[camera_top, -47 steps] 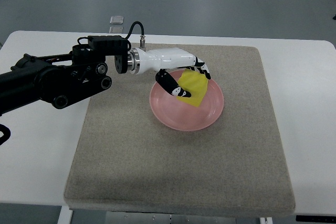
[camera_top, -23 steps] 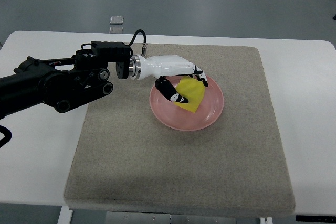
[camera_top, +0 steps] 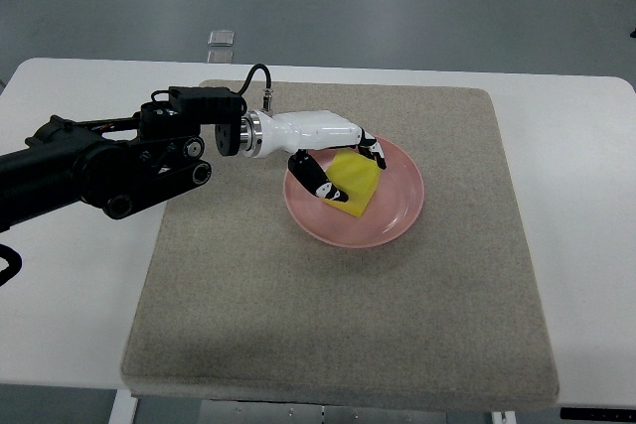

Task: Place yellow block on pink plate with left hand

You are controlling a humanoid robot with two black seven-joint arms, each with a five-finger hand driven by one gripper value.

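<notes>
Top view, my left robot hand (camera_top: 333,151) over the pink plate (camera_top: 397,215), thumb and fingers closed around the yellow block (camera_top: 355,186), block lying in the plate's middle, beneath my fingers.

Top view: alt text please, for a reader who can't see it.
The left hand grips a yellow block over a pink plate on a beige mat covering a white table.

Single steep overhead view, robot's side.
</notes>
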